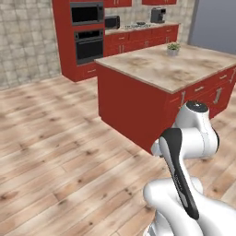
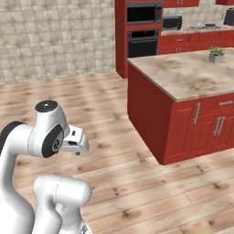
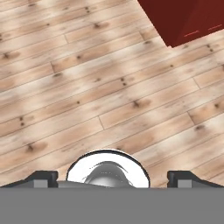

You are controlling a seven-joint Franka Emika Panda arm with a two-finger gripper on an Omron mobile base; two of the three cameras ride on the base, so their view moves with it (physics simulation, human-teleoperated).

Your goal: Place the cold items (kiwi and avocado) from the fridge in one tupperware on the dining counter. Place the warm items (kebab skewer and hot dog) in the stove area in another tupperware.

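My gripper (image 3: 112,179) points down at the wooden floor (image 3: 87,87). Its two dark fingertips (image 3: 41,177) stand wide apart and open, holding nothing. The arm is folded close over the base. The kiwi, avocado, kebab skewer, hot dog, tupperware and fridge are out of view. Far off on the back counter sits the stove (image 1: 138,24), also visible as the stove (image 2: 201,27) from the right base.
A red island counter (image 1: 161,69) with a marbled top and a small potted plant (image 1: 173,48) stands ahead on the right; its corner (image 3: 179,22) shows in the hand view. A red oven tower (image 1: 87,32) stands at the back. Open wooden floor lies to the left.
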